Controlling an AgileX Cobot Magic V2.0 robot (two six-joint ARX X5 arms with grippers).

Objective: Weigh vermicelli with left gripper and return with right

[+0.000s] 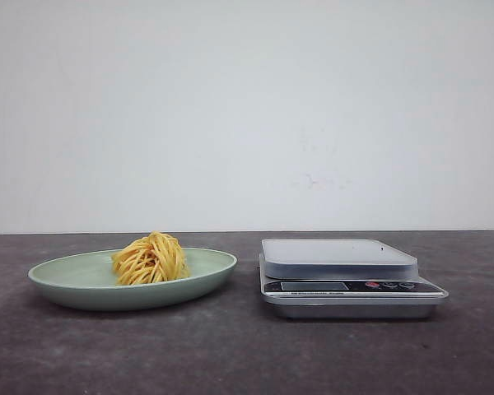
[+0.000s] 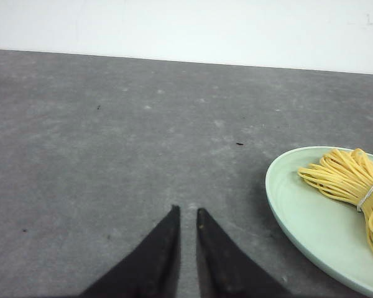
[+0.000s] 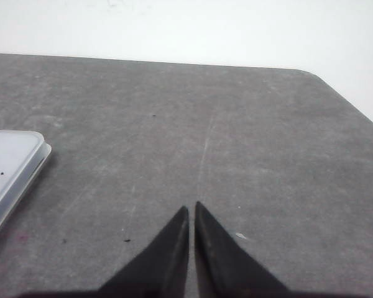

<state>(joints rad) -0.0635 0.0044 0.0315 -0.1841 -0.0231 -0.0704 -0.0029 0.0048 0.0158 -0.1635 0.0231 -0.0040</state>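
Note:
The vermicelli [image 1: 151,258], a small nest of yellow-orange strands, lies on the pale green plate [image 1: 66,284] at the left of the table. It also shows in the left wrist view [image 2: 348,177], tied with a white band, on the plate [image 2: 304,217]. My left gripper [image 2: 188,210] hovers over bare table beside the plate, its black fingers nearly together and empty. My right gripper [image 3: 191,206] is shut and empty over bare table beside the scale [image 3: 6,167]. Neither gripper shows in the front view.
A silver kitchen scale [image 1: 346,288] with a flat grey platform [image 1: 337,251] stands right of the plate. The dark grey table ends at a white wall behind; its rounded far corner [image 3: 311,74] shows in the right wrist view.

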